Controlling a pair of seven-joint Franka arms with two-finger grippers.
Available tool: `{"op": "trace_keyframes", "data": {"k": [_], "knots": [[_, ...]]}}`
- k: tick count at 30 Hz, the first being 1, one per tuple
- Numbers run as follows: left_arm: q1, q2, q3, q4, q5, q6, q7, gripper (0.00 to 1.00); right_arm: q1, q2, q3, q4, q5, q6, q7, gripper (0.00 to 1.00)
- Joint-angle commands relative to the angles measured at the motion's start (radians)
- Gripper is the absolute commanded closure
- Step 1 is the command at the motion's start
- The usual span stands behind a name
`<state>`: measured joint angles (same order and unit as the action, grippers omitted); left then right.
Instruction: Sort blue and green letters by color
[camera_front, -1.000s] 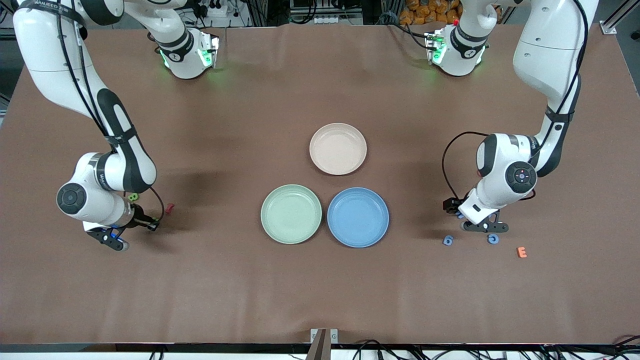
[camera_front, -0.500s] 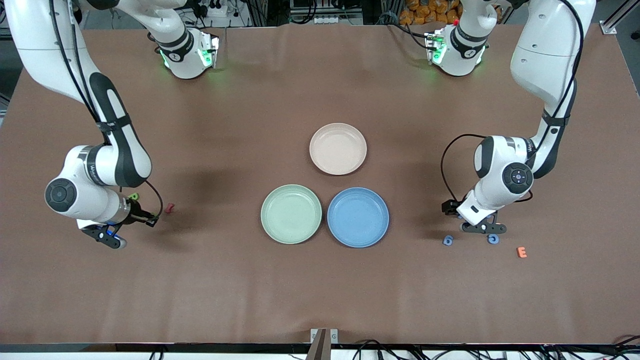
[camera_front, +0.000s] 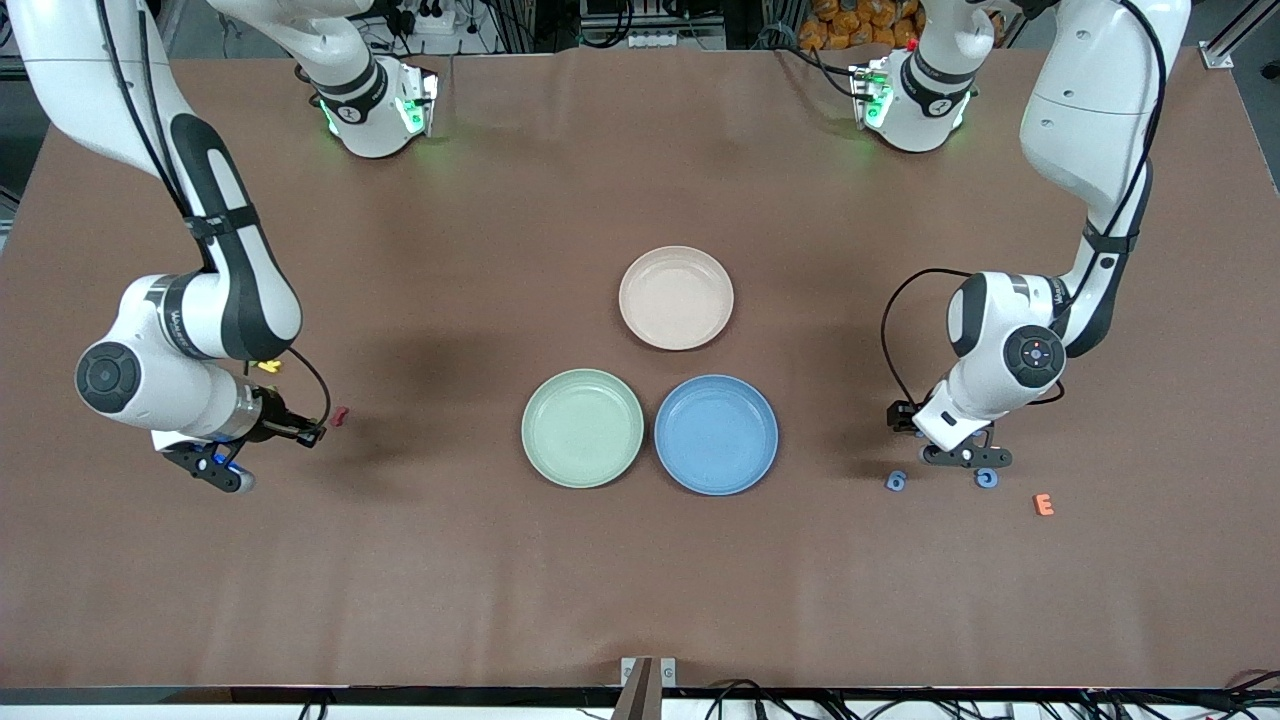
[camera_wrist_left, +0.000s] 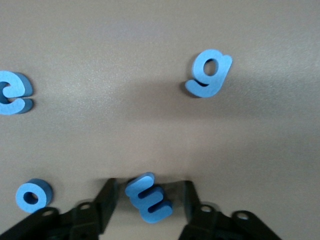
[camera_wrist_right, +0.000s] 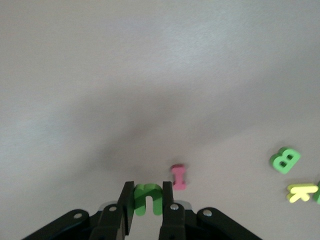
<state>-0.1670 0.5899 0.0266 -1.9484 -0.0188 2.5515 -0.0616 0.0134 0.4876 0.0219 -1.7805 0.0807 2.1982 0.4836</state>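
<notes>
Two Franka arms work at opposite ends of a brown tabletop (camera_front: 420, 560), with three small plates grouped at its middle: a pink plate (camera_front: 676, 298), a green plate (camera_front: 582, 428) and a blue plate (camera_front: 716, 435).

At the left arm's end, the left tool (camera_wrist_left: 147, 200) is down at the tabletop with a light blue letter "m" (camera_wrist_left: 148, 197) between its fingers (camera_wrist_left: 106, 200). The jaws stand partly apart, a sliver of gap showing on each side of the letter, so no firm grip is seen. Near this tool lie three more blue letters: a "g" (camera_wrist_left: 209, 73), an "e" (camera_wrist_left: 14, 92) and an "o" (camera_wrist_left: 33, 194). In the front view an orange "E" (camera_front: 1043, 505) lies just beside the tool, nearer the front camera.

At the right arm's end, the right tool (camera_wrist_right: 145, 212) is pinched narrow on a green letter "n" (camera_wrist_right: 148, 199), raised over the tabletop. Below and just beside it lies a pink "I" (camera_wrist_right: 178, 176); a green "B" (camera_wrist_right: 285, 159) and a yellow letter (camera_wrist_right: 301, 192) lie well apart from it. A dark red piece (camera_front: 340, 415) sits beside this tool in the front view.
</notes>
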Motion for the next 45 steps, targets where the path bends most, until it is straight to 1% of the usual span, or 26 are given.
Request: {"op": "trace_keyframes", "data": {"k": [1,6,11,15,18,30,40,42,45], "knots": [[0.001,-0.002,-0.001,-0.006,-0.023,0.015,0.003,0.55,0.025,-0.023,0.007,-0.007,0.018,-0.015,0.075,0.86],[0.006,-0.002,-0.001,-0.004,-0.021,0.015,0.003,0.66,0.057,-0.024,0.007,-0.005,0.018,-0.014,0.130,0.86],[0.006,-0.002,-0.001,-0.003,-0.021,0.015,0.003,0.83,0.100,-0.029,0.006,0.001,0.018,-0.012,0.197,0.86],[0.006,-0.002,-0.001,-0.001,-0.018,0.013,0.006,0.91,0.154,-0.023,0.004,0.007,0.018,0.005,0.271,0.86],[0.004,-0.002,-0.001,0.000,-0.015,0.013,0.009,0.94,0.195,-0.017,0.001,0.018,0.016,0.014,0.337,0.86],[-0.019,-0.050,0.004,0.014,-0.010,0.003,0.008,0.95,0.348,0.061,0.000,0.127,0.016,0.015,0.624,0.86],[-0.072,-0.102,0.010,0.011,-0.010,-0.017,0.002,0.95,0.448,0.192,-0.003,0.271,0.002,0.020,0.823,0.86],[-0.080,-0.111,0.010,0.012,-0.010,-0.017,-0.010,0.95,0.459,0.218,-0.002,0.295,0.002,0.041,0.854,0.86],[-0.097,-0.120,0.012,0.012,-0.009,-0.019,-0.026,0.95,0.474,0.244,-0.002,0.305,0.002,0.084,0.886,0.86]]}}
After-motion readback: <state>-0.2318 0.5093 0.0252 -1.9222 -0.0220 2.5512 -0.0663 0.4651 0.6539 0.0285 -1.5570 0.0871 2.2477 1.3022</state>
